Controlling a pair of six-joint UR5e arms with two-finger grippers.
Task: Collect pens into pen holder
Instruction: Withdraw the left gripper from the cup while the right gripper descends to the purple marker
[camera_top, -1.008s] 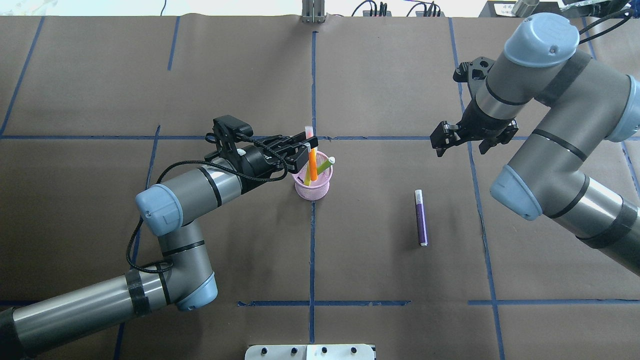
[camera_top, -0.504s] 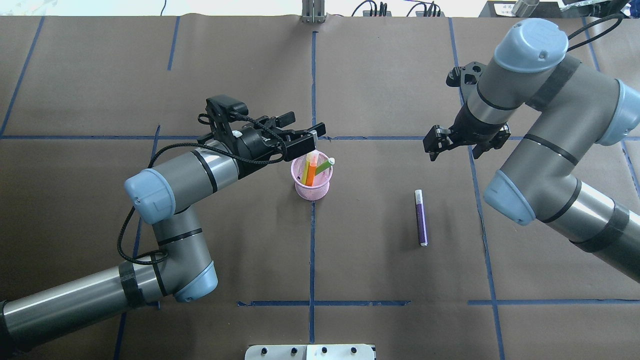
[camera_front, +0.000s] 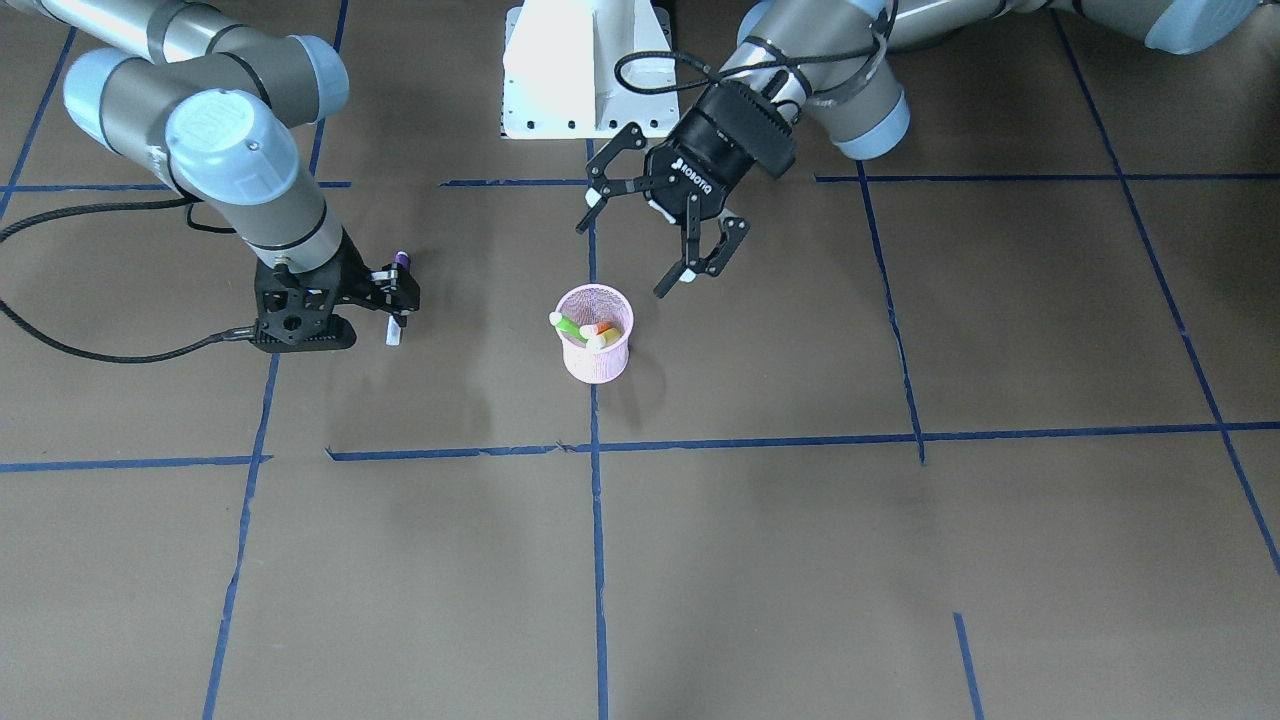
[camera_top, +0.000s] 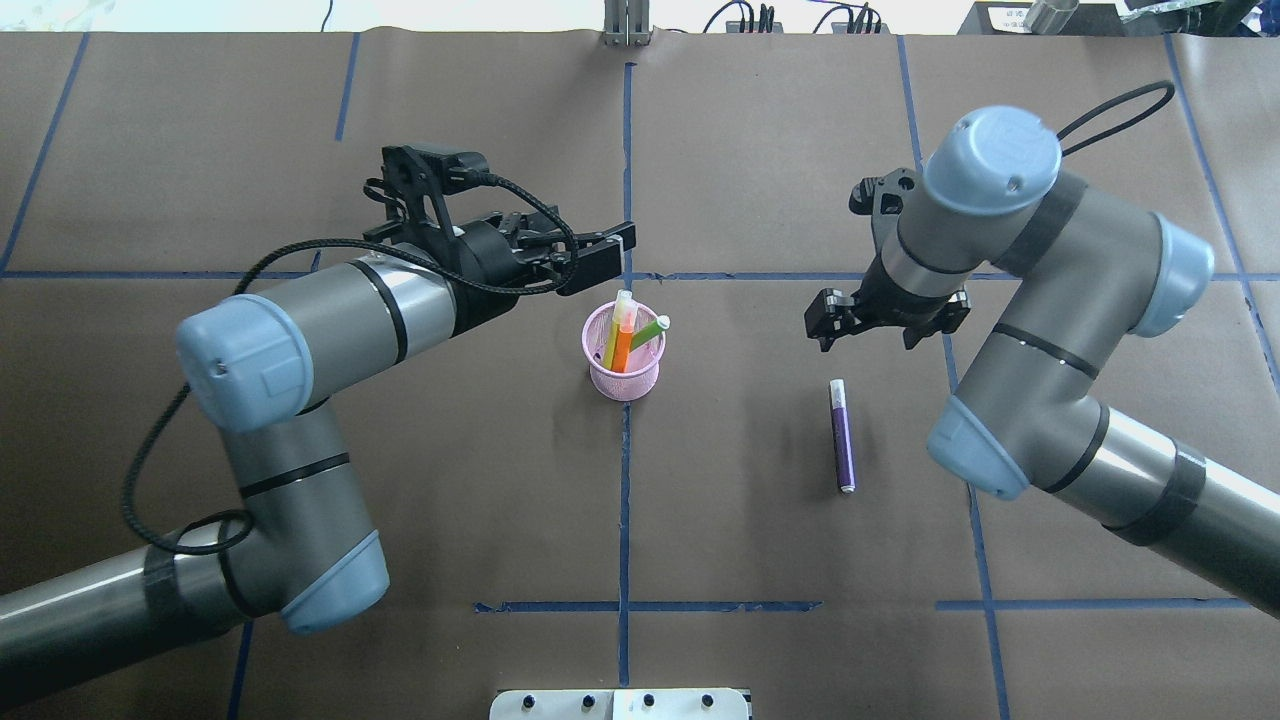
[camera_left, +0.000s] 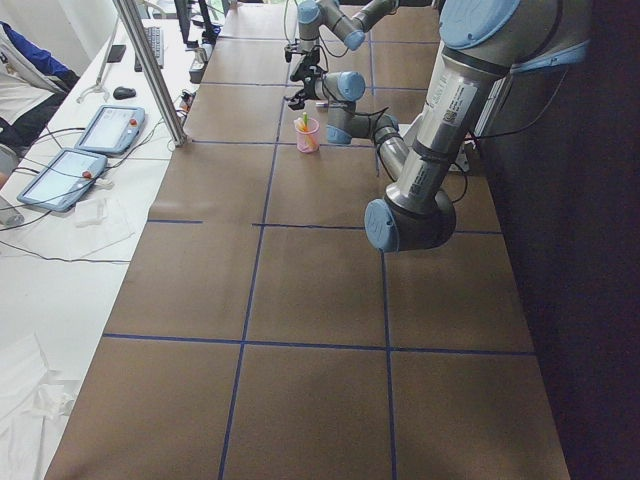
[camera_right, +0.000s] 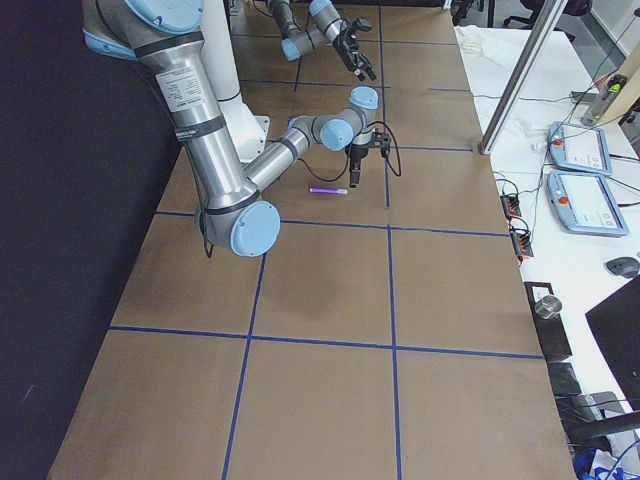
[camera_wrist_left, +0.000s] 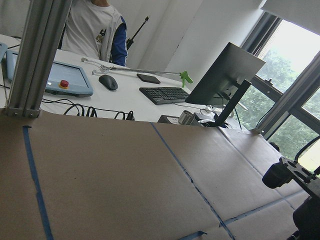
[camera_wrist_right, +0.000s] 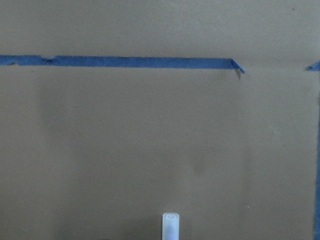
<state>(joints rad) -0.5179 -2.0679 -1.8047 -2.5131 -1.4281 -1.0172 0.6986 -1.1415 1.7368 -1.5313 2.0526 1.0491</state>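
Across the brown-papered table (camera_top: 700, 560) the slim purple pen (camera_top: 843, 440) lies apart from the pink wire-mesh cup (camera_top: 625, 378), left gripper (camera_front: 625, 255) and right gripper (camera_top: 885, 325) both spread empty; if pinched near its cap, it might swing loose.

Your left gripper (camera_front: 625, 258) has released the orange pen (camera_top: 622, 345) into the pen holder (camera_top: 625, 385) and drawn back — your right gripper (camera_top: 882, 325) has swung nearer the purple pen (camera_top: 842, 435).

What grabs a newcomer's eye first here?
The pink pen holder at the table's centre, with the orange pen and green pen sticking out of it, and the left claw open close by. Off to the robot's right, the purple pen lies alone on the table, with the right claw open near its far end.
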